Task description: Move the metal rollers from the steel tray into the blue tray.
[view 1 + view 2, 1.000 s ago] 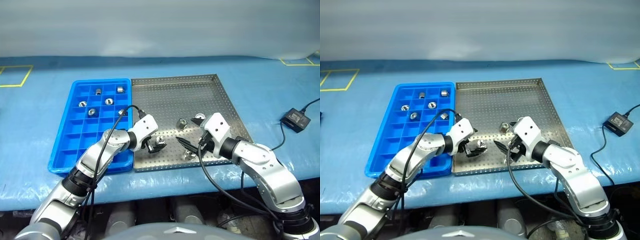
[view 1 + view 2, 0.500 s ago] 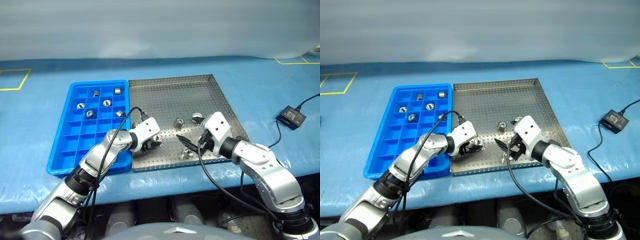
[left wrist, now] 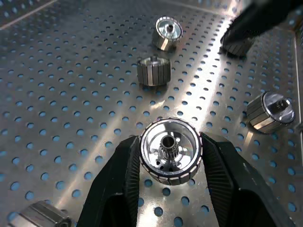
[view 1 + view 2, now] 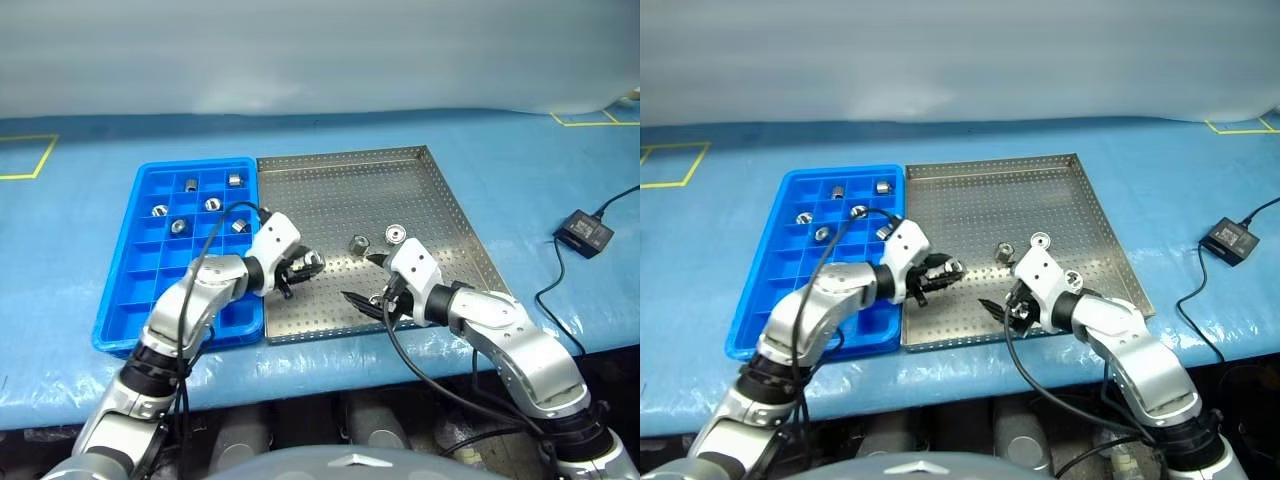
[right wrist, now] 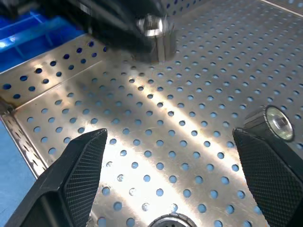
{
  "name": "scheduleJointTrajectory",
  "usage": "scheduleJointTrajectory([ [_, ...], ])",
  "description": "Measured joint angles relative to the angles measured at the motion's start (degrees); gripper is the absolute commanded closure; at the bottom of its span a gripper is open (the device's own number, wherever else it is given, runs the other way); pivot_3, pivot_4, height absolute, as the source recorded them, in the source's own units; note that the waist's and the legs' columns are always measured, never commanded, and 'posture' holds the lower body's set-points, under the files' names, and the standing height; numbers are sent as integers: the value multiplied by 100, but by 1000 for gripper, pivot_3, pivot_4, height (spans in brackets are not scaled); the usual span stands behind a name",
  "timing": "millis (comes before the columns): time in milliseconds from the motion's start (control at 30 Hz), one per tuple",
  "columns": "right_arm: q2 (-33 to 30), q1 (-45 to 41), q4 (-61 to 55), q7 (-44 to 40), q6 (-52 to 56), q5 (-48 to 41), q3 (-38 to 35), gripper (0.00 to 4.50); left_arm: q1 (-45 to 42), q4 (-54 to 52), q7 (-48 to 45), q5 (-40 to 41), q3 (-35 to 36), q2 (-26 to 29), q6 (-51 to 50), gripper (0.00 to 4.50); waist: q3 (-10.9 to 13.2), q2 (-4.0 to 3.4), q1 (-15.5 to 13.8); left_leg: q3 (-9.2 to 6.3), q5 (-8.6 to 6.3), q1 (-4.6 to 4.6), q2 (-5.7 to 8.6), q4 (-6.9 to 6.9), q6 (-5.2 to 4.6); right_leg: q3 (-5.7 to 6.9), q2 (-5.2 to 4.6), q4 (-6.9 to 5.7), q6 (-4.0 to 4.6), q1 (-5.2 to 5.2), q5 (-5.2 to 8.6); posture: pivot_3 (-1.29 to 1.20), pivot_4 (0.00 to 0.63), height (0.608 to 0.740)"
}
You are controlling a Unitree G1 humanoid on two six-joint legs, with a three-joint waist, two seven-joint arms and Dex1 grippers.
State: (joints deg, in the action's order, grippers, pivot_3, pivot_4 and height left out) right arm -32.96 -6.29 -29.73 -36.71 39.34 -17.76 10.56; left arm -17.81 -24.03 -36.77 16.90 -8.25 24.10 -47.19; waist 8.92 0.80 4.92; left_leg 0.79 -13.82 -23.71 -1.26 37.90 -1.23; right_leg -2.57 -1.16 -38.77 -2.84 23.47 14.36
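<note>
L gripper (image 3: pixel 170 156) jaws pinching a metal roller (image 3: pixel 170 150) over steel tray (image 4: pixel 400 180), R gripper (image 5: pixel 173 163) jaws spread wide, another roller (image 5: pixel 270 124) sitting beside one jaw

Steel tray (image 4: pixel 340 185) far half bare; 2 rollers (image 4: pixel 377 239) beside right hand (image 4: pixel 368 281) block centre.

The left pincer (image 3: pixel 171 163) is reaching forward and to the right, its two black fingers (image 3: pixel 118 184) clamping a metal roller (image 3: pixel 170 151). The right pincer (image 5: pixel 173 177) is angling forward and to the left, its fingers (image 5: pixel 78 175) standing wide apart.
</note>
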Motion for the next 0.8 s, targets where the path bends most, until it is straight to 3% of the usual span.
scheduleJointTrajectory([
  [100,254,-312,-11,-226,-41,-278,25,0,523,-745,346,179,847,123,-181,2861,1,2,-64,-2,-1,0,-2,-2,-1,2,0,1,1,-1,1,-10,150,740],
  [400,440,-677,156,-325,-47,-395,190,0,1734,-1694,1938,-279,2330,105,-1082,2861,18,41,-440,-8,-5,1,11,8,-9,16,-22,6,-4,-12,-2,86,150,740],
  [600,452,-735,284,-314,-54,-308,275,0,1627,-1351,2555,-566,2396,-157,-1090,2861,21,47,-617,-16,0,5,18,13,-11,27,-30,6,-2,-24,-3,77,150,740],
  [800,438,-660,398,-204,-80,-161,302,0,1248,-673,2860,-763,2316,-304,-875,2861,23,55,-601,-16,0,-3,18,8,-11,29,-31,6,0,-15,-4,52,150,740],
])
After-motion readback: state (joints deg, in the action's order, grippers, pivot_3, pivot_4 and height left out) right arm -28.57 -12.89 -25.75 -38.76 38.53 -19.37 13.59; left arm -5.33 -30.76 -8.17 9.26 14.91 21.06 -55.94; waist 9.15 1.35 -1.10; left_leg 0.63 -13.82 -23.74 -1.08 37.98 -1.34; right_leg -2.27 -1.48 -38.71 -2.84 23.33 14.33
